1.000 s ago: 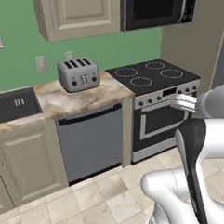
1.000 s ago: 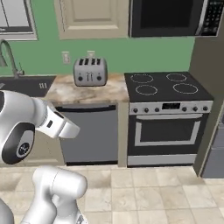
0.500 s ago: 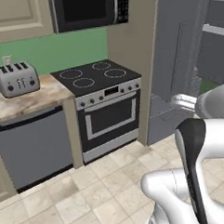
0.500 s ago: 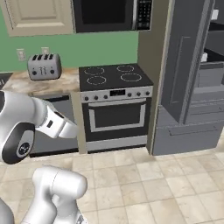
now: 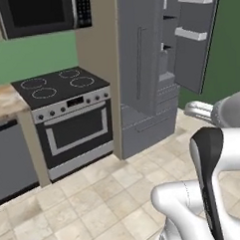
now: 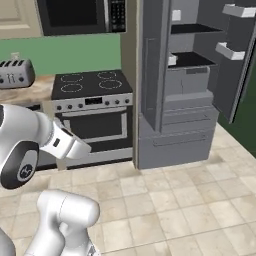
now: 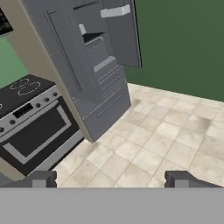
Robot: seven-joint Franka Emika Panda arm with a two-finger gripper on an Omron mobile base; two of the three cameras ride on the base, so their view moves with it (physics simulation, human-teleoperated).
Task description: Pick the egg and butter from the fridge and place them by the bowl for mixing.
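Item: fridge (image 6: pixel 165 100), tall grey cabinet just beside the stove (image 5: pixel 66 110), its right-hand door (image 6: pixel 235 55) swung wide and showing dark shelves and white door bins. The small pale piece by a middle shelf is the end of a white bin on the left-hand door, not the butter. No egg can be made out on any shelf, so its place inside cannot be told.

Item: gripper (image 7: pixel 111 179), seen in the hand view with its two dark tips spread far apart, nothing between them, aimed over bare floor tiles toward the fridge and well apart from it.

Handling notes (judgement, not observation): the egg should be light, smooth and brittle, apt to roll off a shelf lip or crack under a hard squeeze; best taken across its widest middle with gentle closing. The butter, a slim stick, is likely soft and a little greasy; take it across the short sides near its centre so it does not pivot or smear.

Status: neither item fetched yet.
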